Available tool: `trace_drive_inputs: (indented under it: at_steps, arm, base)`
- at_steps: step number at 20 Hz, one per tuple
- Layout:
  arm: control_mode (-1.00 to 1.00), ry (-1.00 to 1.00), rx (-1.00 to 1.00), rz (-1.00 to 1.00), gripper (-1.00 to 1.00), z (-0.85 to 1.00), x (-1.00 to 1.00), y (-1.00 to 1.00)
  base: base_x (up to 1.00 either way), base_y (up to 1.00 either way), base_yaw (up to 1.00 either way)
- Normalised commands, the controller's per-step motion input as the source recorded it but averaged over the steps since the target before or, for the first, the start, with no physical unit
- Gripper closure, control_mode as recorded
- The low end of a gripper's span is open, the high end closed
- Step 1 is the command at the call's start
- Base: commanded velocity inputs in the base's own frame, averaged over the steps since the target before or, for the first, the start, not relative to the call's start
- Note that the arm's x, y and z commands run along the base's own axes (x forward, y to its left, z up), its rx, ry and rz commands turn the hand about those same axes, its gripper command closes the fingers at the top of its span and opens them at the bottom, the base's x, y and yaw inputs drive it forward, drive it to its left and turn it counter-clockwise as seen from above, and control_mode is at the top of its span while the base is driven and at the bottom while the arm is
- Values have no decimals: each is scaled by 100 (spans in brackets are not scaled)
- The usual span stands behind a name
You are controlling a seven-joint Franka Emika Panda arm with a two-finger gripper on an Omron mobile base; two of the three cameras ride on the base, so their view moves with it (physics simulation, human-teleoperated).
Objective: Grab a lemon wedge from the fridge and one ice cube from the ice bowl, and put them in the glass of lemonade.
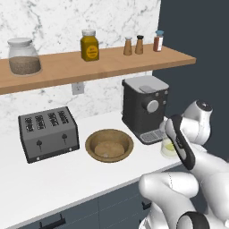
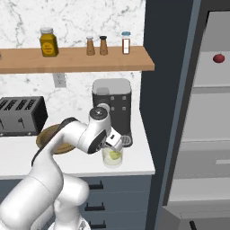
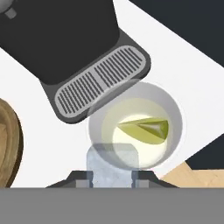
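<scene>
The short clear glass tumbler of pale lemonade [image 3: 134, 127] looks smooth and glossy, and the yellow-green lemon wedge [image 3: 146, 129] in it has a slick, shiny skin. A pale, translucent, frosted-looking ice cube [image 3: 113, 164] sits between the dark matt finger tips [image 3: 82, 183]. The round brown wooden bowl [image 1: 109, 145] shows a visible grain with a soft sheen, like the long light wooden shelf [image 1: 94, 67]. The white countertop [image 1: 67, 176] is smooth and matt; the wall behind [image 1: 58, 22] is veined white marble. The dark grey coffee machine [image 1: 144, 108] looks like matt plastic with a ridged metal-look drip grille [image 3: 100, 81]. The dark grey four-slot toaster [image 1: 48, 133] has a dull, brushed finish.
</scene>
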Motion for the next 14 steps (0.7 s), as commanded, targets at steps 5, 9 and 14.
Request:
trace_drive_inputs:
  at_steps: [5,9,14]
  arm:
    - [-100,0,0,0,100,-26,14,-21]
    - [-100,0,0,0,100,-31,30,-6]
    - [-100,0,0,-1,100,-31,45,0]
  base:
    - [0,0,0]
    - [0,0,0]
    - [0,0,0]
